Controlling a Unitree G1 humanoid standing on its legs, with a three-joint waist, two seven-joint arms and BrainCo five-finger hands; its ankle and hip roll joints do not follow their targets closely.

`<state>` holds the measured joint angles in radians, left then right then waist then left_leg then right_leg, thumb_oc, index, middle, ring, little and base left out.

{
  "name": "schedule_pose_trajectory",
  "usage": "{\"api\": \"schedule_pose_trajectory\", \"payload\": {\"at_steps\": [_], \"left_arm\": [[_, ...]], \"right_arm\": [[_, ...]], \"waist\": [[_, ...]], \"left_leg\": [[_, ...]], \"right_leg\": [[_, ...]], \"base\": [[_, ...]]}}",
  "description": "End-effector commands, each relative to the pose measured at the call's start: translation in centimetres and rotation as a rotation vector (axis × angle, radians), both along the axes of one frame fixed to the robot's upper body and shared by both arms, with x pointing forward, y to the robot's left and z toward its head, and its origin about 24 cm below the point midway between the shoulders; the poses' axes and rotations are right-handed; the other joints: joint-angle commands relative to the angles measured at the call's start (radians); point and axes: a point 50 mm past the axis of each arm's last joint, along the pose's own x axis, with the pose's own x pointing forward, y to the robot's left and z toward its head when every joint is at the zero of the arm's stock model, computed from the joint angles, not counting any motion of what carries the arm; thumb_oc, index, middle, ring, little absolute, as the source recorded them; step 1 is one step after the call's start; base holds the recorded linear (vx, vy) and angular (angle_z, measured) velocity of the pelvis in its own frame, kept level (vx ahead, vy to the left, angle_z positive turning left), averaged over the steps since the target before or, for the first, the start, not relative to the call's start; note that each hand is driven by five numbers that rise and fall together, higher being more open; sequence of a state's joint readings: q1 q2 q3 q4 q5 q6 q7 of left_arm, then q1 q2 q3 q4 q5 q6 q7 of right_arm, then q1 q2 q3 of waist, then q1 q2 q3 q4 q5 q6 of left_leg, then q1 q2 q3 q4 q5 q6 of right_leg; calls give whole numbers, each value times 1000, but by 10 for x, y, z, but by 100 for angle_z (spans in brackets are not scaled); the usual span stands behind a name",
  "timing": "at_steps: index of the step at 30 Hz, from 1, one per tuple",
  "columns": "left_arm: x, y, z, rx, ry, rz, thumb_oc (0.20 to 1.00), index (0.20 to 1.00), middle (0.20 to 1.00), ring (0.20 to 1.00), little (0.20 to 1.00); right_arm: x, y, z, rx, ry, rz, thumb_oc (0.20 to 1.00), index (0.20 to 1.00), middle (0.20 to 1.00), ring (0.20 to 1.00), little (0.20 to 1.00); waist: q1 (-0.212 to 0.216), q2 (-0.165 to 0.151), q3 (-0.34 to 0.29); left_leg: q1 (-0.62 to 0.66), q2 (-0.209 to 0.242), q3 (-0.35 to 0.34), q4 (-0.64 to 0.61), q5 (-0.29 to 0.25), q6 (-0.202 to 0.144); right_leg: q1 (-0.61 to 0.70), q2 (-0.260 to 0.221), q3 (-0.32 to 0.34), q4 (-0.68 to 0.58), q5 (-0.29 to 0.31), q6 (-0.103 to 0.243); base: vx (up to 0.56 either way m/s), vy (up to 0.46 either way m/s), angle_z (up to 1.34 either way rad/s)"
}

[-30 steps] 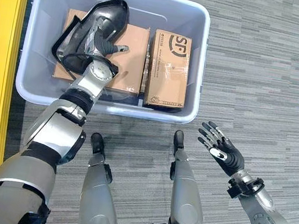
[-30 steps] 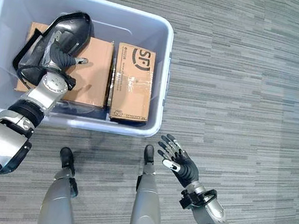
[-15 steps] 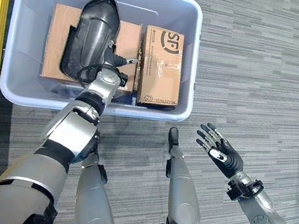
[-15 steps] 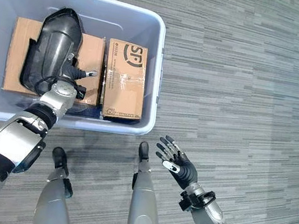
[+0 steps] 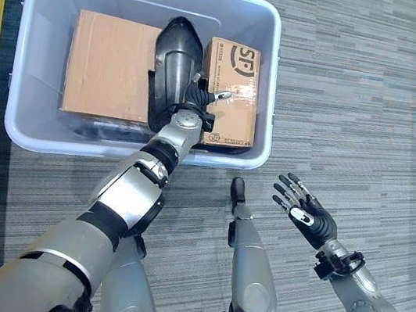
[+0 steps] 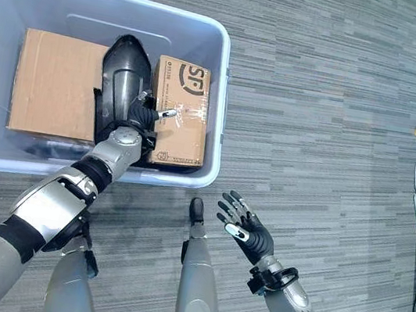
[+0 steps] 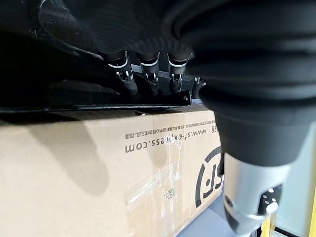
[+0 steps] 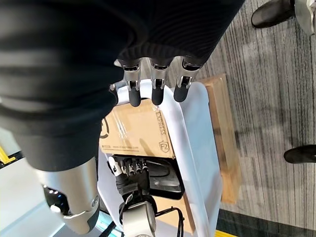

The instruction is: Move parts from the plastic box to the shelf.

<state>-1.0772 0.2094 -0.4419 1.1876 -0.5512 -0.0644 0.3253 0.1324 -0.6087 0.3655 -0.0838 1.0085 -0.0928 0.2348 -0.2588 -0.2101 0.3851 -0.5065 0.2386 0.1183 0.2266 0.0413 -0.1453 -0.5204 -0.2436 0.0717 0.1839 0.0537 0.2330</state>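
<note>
Black moulded plastic part (image 5: pixel 173 67), against open left hand (image 5: pixel 195 100), standing tilted between cardboard boxes (image 5: pixel 110 65) inside pale blue plastic box (image 5: pixel 271 79). Right hand (image 5: pixel 306 213) spread empty over grey carpet (image 5: pixel 375 103). Pickup step, seemingly; lifting clear toward shelf needed next.

Your plastic box (image 5: pixel 26 56) is a pale blue-grey open tub standing on the carpet. Inside it you have a black moulded part (image 5: pixel 173 63), long with a rounded end, between two cardboard cartons, a wide one (image 5: pixel 107 65) and a narrower taped one (image 5: pixel 238 89). The left hand (image 5: pixel 195 100) has its fingers open against the part's lower edge.
</note>
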Motion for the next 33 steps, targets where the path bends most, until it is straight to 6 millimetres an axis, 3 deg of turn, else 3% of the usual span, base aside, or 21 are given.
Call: {"api": "schedule_pose_trajectory", "payload": {"at_steps": [1,2,8,11,12,14,15,23,33], "left_arm": [[-1,-3,20,-224,-149,-31,1000,1000,1000,1000,1000],[-6,9,24,-278,-218,-10,1000,1000,1000,1000,1000],[-34,34,29,-301,-390,-5,1000,1000,1000,1000,1000],[-57,52,29,-273,-475,9,1000,1000,1000,1000,1000],[-78,69,32,-212,-547,36,1000,1000,1000,1000,1000],[-84,72,33,-203,-567,34,1000,1000,1000,1000,1000],[-96,78,37,-143,-612,41,1000,1000,1000,1000,1000],[-102,83,34,-45,-629,102,1000,1000,1000,1000,1000],[-71,79,14,-12,-477,195,1000,1000,1000,1000,1000]], "right_arm": [[6,-9,12,-1,-53,-21,1000,1000,1000,1000,1000],[6,-10,12,1,-56,-38,1000,1000,1000,1000,1000],[3,-10,13,12,-69,-48,1000,1000,1000,1000,1000],[3,-13,14,10,-82,-65,1000,1000,1000,1000,1000],[4,-15,15,8,-93,-69,1000,1000,1000,1000,1000],[4,-15,16,5,-95,-69,1000,1000,1000,1000,1000],[6,-17,18,4,-109,-77,1000,1000,1000,1000,1000],[7,-16,19,5,-115,-72,1000,1000,1000,1000,1000],[6,-15,19,12,-98,-64,1000,1000,1000,1000,1000]], "waist": [[0,-3,33],[17,12,43],[58,33,66],[78,39,77],[96,42,81],[100,42,82],[111,41,84],[118,26,92],[98,-2,100]], "left_leg": [[-40,53,-30,146,-99,10],[-31,46,-29,145,-99,11],[-19,32,-32,138,-95,17],[-13,28,-35,136,-97,20],[-7,26,-37,133,-98,22],[-5,25,-37,130,-97,22],[-3,25,-38,129,-97,24],[-1,24,-35,125,-95,26],[-7,38,-31,129,-86,21]], "right_leg": [[58,34,-54,-37,12,-64],[72,26,-58,-36,10,-65],[87,18,-69,-32,6,-69],[96,12,-75,-31,2,-69],[102,10,-77,-31,-1,-70],[105,9,-77,-33,-2,-71],[109,7,-81,-32,-5,-71],[112,9,-81,-35,-5,-73],[94,21,-75,-27,-1,-77]], "base": [[0,0,0],[12,4,-5],[-4,1,-6],[0,6,11],[3,-1,8],[-1,1,6],[0,0,0],[-6,-2,0],[-9,-3,-2]]}}
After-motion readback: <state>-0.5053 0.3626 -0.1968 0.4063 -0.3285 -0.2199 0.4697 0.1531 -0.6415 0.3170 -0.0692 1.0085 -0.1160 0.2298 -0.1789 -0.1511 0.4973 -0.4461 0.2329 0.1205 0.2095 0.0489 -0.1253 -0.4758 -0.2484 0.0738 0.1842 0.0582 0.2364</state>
